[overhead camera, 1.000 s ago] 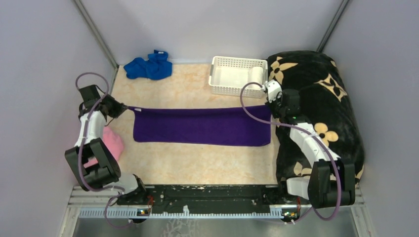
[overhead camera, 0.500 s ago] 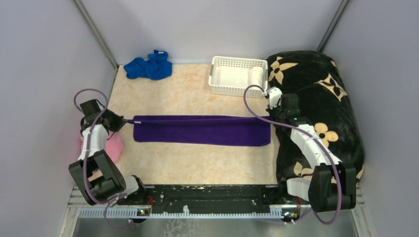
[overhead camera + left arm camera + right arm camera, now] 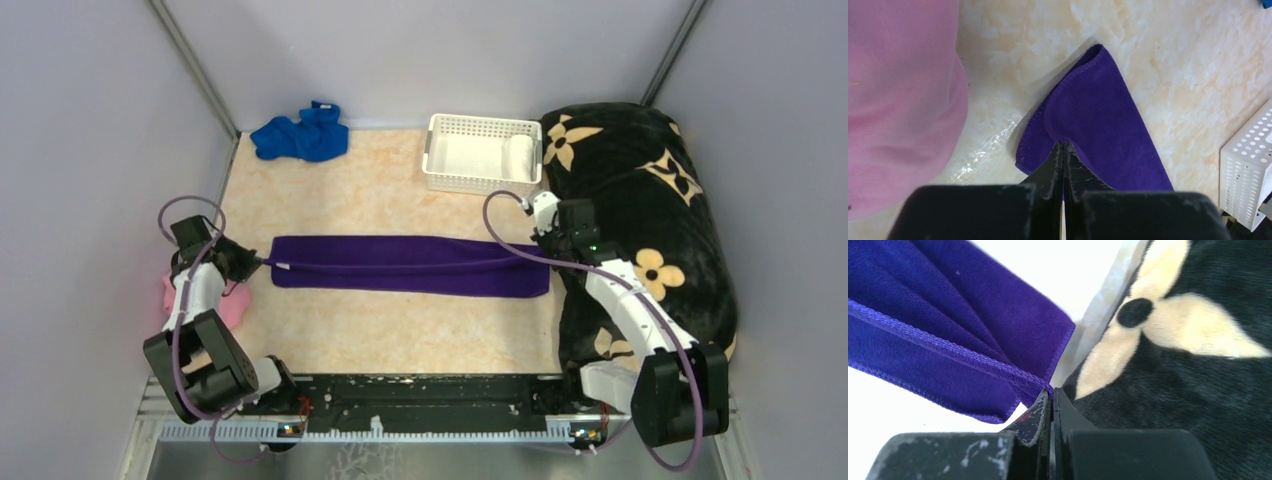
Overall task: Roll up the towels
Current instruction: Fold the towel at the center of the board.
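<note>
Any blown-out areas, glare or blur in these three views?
Right wrist: the tabletop is washed out to plain white around the purple towel, and the fingers are soft. Left wrist: a shiny glare patch sits beside the pink cloth; the towel edge is sharp. Top view: evenly lit, no blur.

Even, soft light overhead; the right wrist view blows out white behind the purple towel (image 3: 948, 330).
</note>
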Controlling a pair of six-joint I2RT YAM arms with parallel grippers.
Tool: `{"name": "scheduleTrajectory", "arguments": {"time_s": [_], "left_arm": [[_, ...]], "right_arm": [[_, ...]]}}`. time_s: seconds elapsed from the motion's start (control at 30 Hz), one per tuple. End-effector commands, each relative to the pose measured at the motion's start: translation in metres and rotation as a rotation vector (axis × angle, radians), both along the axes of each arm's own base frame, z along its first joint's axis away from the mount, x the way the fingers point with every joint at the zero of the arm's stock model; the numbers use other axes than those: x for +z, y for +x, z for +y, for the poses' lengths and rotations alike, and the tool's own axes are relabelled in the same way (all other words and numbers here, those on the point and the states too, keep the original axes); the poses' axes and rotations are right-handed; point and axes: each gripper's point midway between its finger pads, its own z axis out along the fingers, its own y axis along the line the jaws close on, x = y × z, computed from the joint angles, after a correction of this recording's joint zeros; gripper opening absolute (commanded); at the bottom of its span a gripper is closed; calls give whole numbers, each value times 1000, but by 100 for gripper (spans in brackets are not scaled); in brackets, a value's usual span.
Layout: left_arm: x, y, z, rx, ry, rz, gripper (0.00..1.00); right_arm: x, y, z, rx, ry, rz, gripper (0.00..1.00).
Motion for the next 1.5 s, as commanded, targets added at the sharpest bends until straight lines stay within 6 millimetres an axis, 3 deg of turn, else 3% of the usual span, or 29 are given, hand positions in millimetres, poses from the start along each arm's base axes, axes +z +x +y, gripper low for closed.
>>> {"name": "scheduleTrajectory", "arguments": {"time_s": [0.0, 0.17, 0.33, 0.47, 0.7, 0.87, 1.0, 1.1, 1.2, 1.33, 1.47], "left_arm": [[-13, 0, 5, -3, 5, 25, 0], [-25, -3, 8, -11, 9, 78, 0], [-23, -2, 12, -5, 27, 87, 0], [-21, -3, 14, -5, 40, 92, 3], [-10, -2, 19, -3, 72, 84, 24], [0, 0, 25, 7, 101, 77, 32], [17, 6, 23, -19, 123, 38, 38], [30, 14, 11, -74, 141, 11, 40], [40, 24, -14, -177, 168, -23, 44], [44, 33, -47, -327, 210, -16, 47], [29, 28, -70, -430, 226, 64, 49]], "right_arm": [[-17, -9, 0, 48, -103, 69, 0], [-32, -17, -1, 79, -165, 139, 6], [-36, -22, -2, 97, -208, 173, 16], [-34, -28, 9, 160, -235, 199, 27], [-11, -38, 24, 249, -235, 186, 41], [7, -45, 17, 235, -253, 170, 50], [32, -37, 21, 199, -207, 67, 54], [54, -27, 36, 148, -83, -32, 62], [64, -18, 57, 74, 93, -72, 73], [59, -12, 75, -64, 263, -15, 73], [46, -8, 85, -208, 381, 32, 73]]}}
